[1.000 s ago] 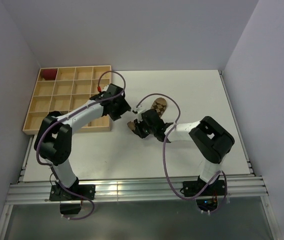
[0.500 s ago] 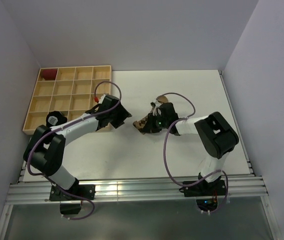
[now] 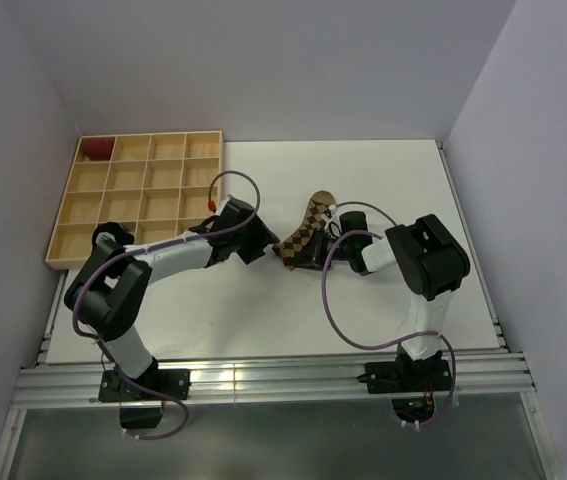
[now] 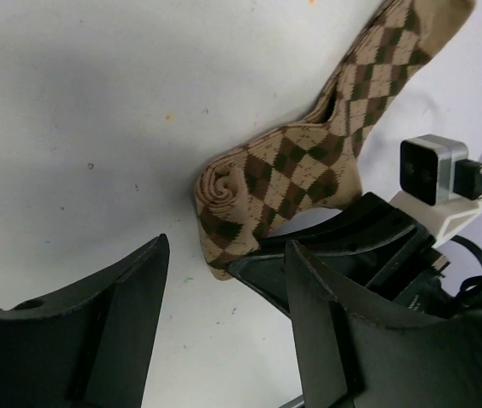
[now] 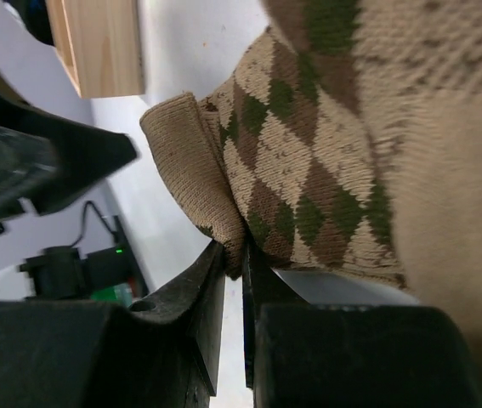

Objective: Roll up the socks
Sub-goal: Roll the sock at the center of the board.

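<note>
**Surface and room.** The white tabletop (image 3: 403,190) sits in an alcove with plain pale lavender walls (image 3: 263,60) on three sides. An aluminium rail (image 3: 263,380) runs along the near edge. In the wrist views the surface shows small specks and scuffs.

**Layout, left to right (top view).**
- A wooden tray (image 3: 133,260) of open compartments lies at 10 o'clock on the tabletop. A dark red bundle (image 3: 96,148) fills its far-left compartment.
- The left tool (image 3: 260,243) is near the centre, at 9 o'clock from the sock. Its jaws are spread and hold nothing. In its own view (image 4: 223,251) the rolled end of the sock lies just beyond the gap.
- The tan argyle sock (image 3: 311,222) lies at the centre of the tabletop. It runs from a coiled end at 7 o'clock to a flat end at 1 o'clock (image 4: 309,161).
- The right tool (image 3: 301,258) is at 5 o'clock from the sock. Its jaws are clenched on a fold of the sock's edge beside the coil (image 5: 234,255).

**Change from the earlier frames.**
- One second ago the left tool was at the tray's near-right corner. It is now nearer the sock.
- Half a second ago the sock was partly hidden by the right tool. It now lies in fuller view, with its pattern showing.
- The right forearm has drawn in toward its elbow.
</note>
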Tool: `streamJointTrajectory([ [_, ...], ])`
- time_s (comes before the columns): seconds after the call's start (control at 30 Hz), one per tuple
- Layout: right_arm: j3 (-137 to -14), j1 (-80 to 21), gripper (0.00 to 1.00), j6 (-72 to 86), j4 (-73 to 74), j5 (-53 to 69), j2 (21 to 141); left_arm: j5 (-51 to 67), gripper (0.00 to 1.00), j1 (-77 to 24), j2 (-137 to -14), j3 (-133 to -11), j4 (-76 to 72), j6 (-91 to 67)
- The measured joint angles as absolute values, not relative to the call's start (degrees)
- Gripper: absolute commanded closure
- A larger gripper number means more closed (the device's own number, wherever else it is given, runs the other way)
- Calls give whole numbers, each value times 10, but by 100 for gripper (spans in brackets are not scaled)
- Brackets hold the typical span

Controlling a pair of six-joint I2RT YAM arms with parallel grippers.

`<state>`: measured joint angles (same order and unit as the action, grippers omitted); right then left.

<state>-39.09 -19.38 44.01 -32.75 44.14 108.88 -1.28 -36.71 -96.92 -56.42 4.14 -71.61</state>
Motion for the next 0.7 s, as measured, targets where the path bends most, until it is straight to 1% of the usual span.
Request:
streamJointTrajectory([
  [0.2, -391, -181, 100, 477, -350, 468, 1108, -3, 37, -376, -992, -562, 29, -713],
  [0.33, -391, -177, 100, 491, -357, 477, 1116, 2, 39, -380, -994, -559, 11, -711],
  [0.7, -395, -167, 100, 517, -369, 502, 1134, 14, 47, -385, -1053, -571, -11, -698],
])
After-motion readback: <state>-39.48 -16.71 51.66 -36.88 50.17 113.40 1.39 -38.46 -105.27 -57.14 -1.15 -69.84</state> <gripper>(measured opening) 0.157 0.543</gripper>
